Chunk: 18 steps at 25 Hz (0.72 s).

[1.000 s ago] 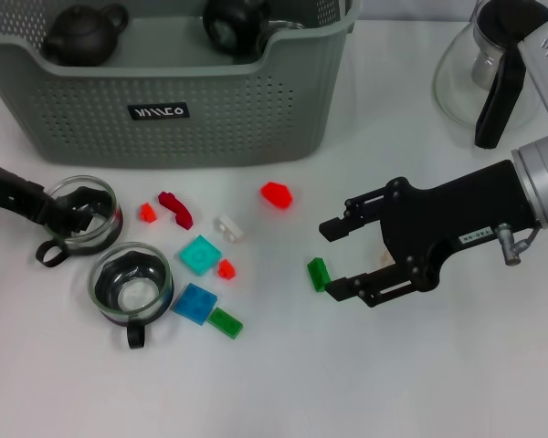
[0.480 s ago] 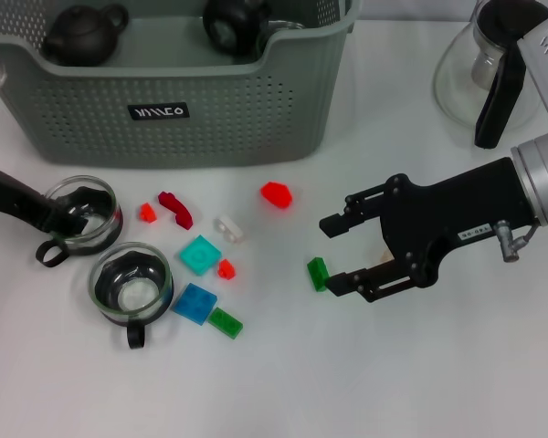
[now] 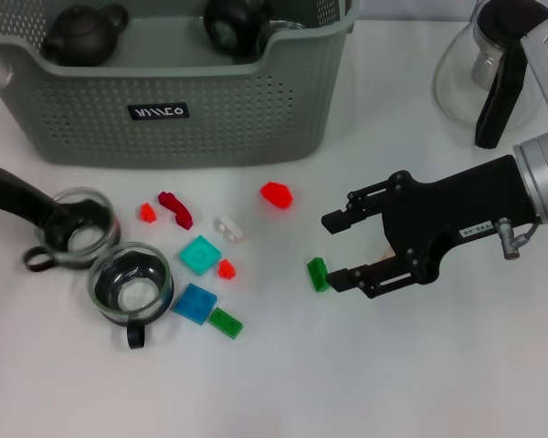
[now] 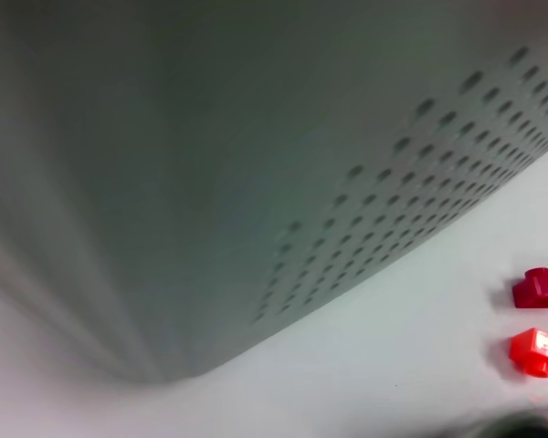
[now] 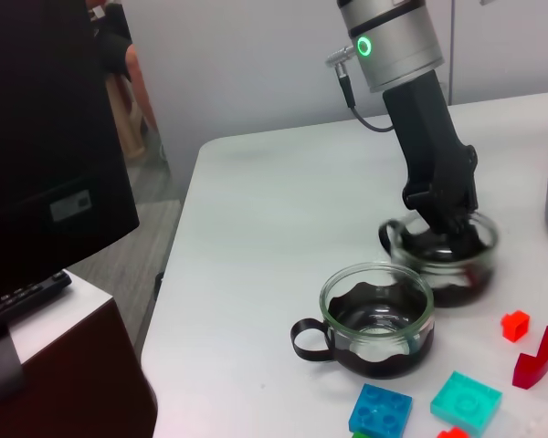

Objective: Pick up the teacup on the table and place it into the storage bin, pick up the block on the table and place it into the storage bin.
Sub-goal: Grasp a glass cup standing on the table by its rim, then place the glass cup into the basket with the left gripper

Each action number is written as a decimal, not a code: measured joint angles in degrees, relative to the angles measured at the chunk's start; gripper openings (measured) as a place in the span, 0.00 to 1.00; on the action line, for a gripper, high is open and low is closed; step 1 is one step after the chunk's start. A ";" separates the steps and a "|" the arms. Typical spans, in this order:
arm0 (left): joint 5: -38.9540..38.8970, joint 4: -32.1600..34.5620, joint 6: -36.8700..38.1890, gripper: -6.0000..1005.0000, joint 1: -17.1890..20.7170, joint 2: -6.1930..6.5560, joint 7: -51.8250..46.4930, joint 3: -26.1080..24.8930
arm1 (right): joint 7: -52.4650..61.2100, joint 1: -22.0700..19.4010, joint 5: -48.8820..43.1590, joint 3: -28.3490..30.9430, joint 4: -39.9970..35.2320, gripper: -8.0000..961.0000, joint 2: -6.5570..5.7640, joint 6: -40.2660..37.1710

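My left gripper (image 3: 62, 222) comes in from the left edge and is shut on the rim of a glass teacup (image 3: 80, 239); the right wrist view shows that gripper (image 5: 446, 212) at the rim of this cup (image 5: 443, 260). A second teacup (image 3: 131, 284) stands just in front of it. My right gripper (image 3: 331, 248) hangs open right of centre, its nearer finger beside a green block (image 3: 318, 274). Other blocks lie between the cups and it: red (image 3: 276, 193), dark red (image 3: 175, 208), white (image 3: 227, 227), teal (image 3: 201, 255), blue (image 3: 194, 302). The storage bin (image 3: 160, 112) stands at the back left.
Inside the bin sit a dark teapot (image 3: 82, 34) and another dark vessel (image 3: 233, 23). A glass carafe (image 3: 493, 73) with a black handle stands at the back right. The left wrist view is filled by the bin wall (image 4: 256, 182), with two red blocks (image 4: 539, 351) beside it.
The left gripper and its teacup have shifted slightly toward the front left, the cup's handle swinging with it. The right gripper has edged slightly to the right.
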 joint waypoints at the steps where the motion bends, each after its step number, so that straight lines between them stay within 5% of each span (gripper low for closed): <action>1: 0.01 0.06 0.04 0.13 0.00 0.00 0.00 0.00 | 0.00 -0.04 0.00 0.03 0.00 0.75 0.00 0.04; 11: -1.02 2.74 4.29 0.06 0.00 0.28 0.01 -1.52 | 0.00 -0.39 0.00 0.20 -0.01 0.75 -0.11 0.28; 14: -4.14 4.16 9.03 0.06 -0.04 1.70 0.03 -4.75 | 0.00 -0.45 0.00 0.27 -0.01 0.75 -0.28 0.74; 18: -12.47 2.86 17.14 0.06 0.12 5.19 2.32 -11.77 | 0.00 -0.46 0.00 0.31 -0.01 0.75 -0.41 1.03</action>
